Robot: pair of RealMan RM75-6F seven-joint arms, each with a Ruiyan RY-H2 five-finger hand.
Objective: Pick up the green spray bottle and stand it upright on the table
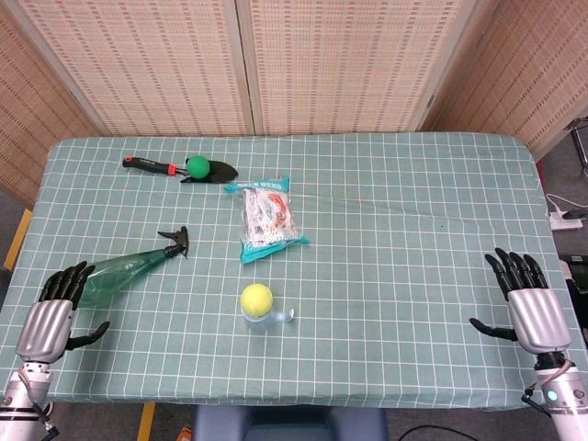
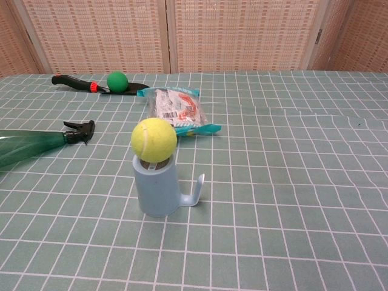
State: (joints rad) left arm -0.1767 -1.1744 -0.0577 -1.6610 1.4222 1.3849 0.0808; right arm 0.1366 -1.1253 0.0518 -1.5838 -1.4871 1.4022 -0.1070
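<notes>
The green spray bottle (image 1: 124,270) lies on its side at the left of the table, its black trigger head (image 1: 175,243) pointing right and away. The chest view shows the green spray bottle (image 2: 30,145) at the left edge with its black trigger head (image 2: 80,131). My left hand (image 1: 50,312) hovers just left of the bottle's base, fingers spread and holding nothing. My right hand (image 1: 528,303) is at the table's right front, fingers apart and empty. Neither hand appears in the chest view.
A yellow tennis ball (image 1: 256,298) sits on a light blue cup (image 2: 156,188) near the front centre. A snack packet (image 1: 266,219) lies mid-table. A black trowel with a green ball (image 1: 197,166) lies at the back left. The green checked tablecloth (image 1: 395,276) covers the table.
</notes>
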